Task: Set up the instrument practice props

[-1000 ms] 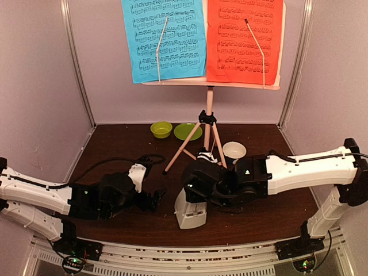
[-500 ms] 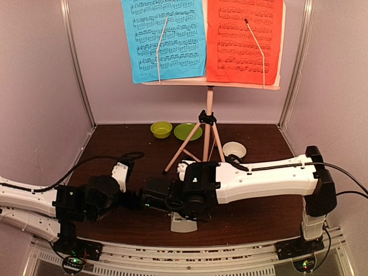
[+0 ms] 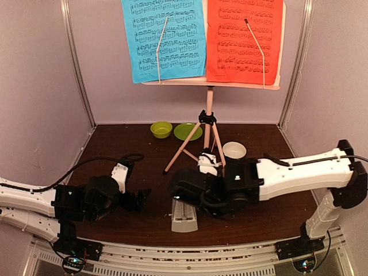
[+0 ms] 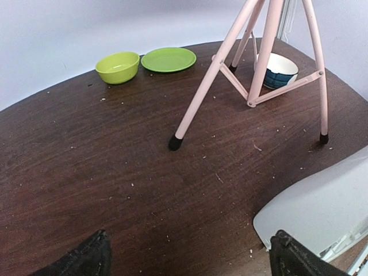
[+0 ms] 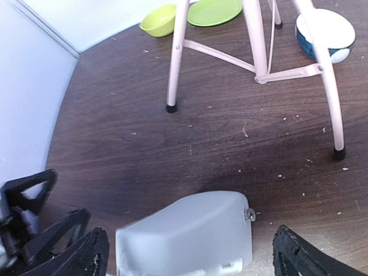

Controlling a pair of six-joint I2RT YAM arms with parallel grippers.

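The pale pink music stand (image 3: 210,106) stands at the table's back on tripod legs (image 4: 198,100), with a blue page (image 3: 167,40) and a red page (image 3: 244,40) on its shelf. The white metronome (image 3: 184,218) sits near the front edge. My right gripper (image 3: 183,199) is open just above and behind it. In the right wrist view the metronome (image 5: 187,233) lies between the spread fingers (image 5: 92,253) of my right gripper (image 5: 195,260), with gaps at both sides. My left gripper (image 3: 141,198) is open and empty to the metronome's left. In the left wrist view, the left gripper (image 4: 190,264) has the metronome (image 4: 322,210) at its right.
A green bowl (image 3: 161,129) and green plate (image 3: 187,131) sit at the back by the wall. A small white bowl with dark outside (image 3: 234,150) sits behind the tripod's right leg. Side walls close the table in. The left gripper's fingers (image 5: 34,224) show in the right wrist view.
My right arm swung left over the metronome, then drew back right. The metronome now shows lower and nearer the front edge. My left gripper has pulled back to the left.
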